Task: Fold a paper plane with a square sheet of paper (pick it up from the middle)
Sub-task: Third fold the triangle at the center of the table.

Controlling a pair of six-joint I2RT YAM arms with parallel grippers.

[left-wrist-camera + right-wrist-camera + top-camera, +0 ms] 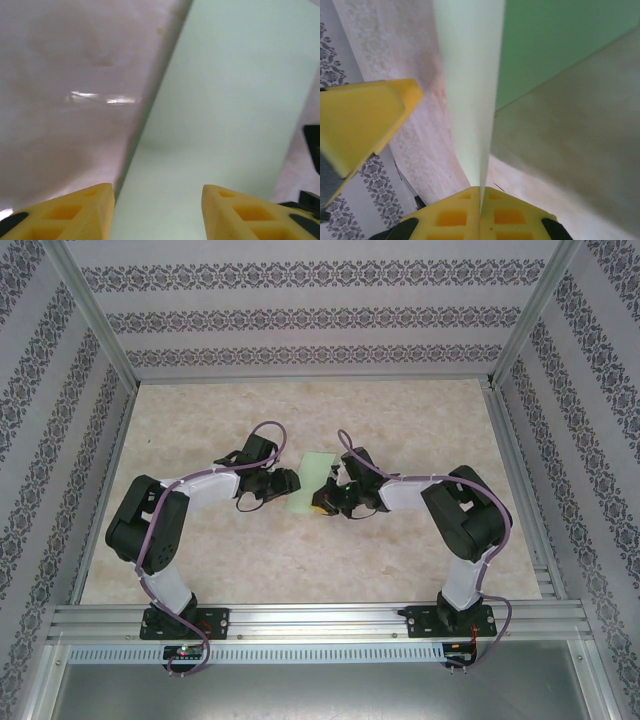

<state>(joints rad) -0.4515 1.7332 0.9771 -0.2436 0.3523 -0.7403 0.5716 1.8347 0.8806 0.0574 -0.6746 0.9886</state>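
Pinching one edge of the square sheet of paper point(470, 75), the right end effector point(481, 194) is clenched on it. Its two yellow pads meet, and the thin sheet stands up between them. The left end effector point(157, 197) is released: its fingers stand apart, and the pale-green sheet passes between and below them without being squeezed.

The sheet is in the middle of the counter point(420, 420), between the two arms, with one side raised off the surface. No pointed shape is visible, so I judge that the folding is only at its start. The close views are blurred, so a soft bend may already be there. Nearly all folds are left.

The patterned walls point(300, 320) stand well apart. What may hinder is nearer: the two end effectors are very close together, and the purple cables point(262, 428) loop just beside the sheet.
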